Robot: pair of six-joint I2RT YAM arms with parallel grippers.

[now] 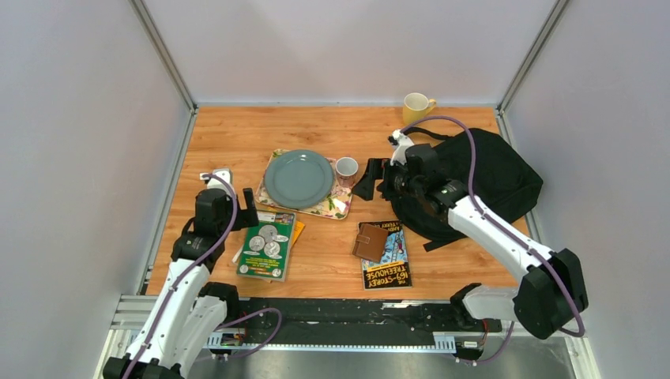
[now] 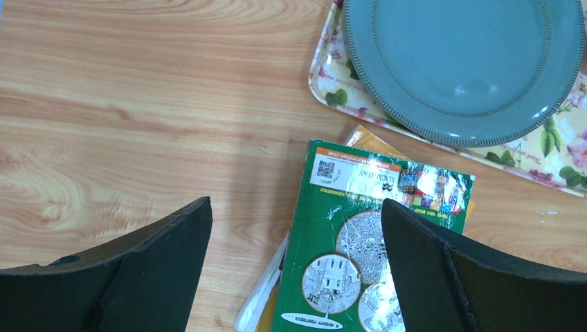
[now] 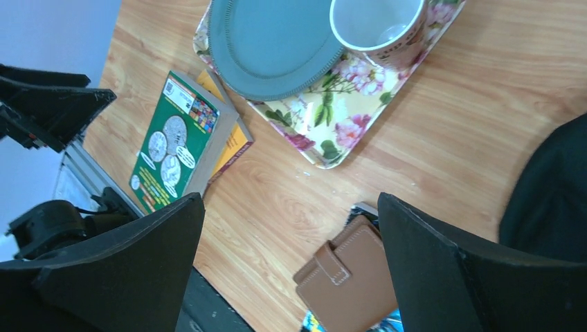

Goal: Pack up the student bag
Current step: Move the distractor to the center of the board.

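Observation:
The student bag, a big black backpack, lies at the right of the table, and its edge shows in the right wrist view. My right gripper hangs open just left of the bag, holding nothing. Below it a brown wallet rests on a blue picture book. At the left my left gripper stands open and empty above the top edge of a green book, which lies on a yellow book.
A floral tray in the middle carries a grey-blue plate and a small cup. A yellow mug stands at the back edge behind the bag. Grey walls close in the table on three sides.

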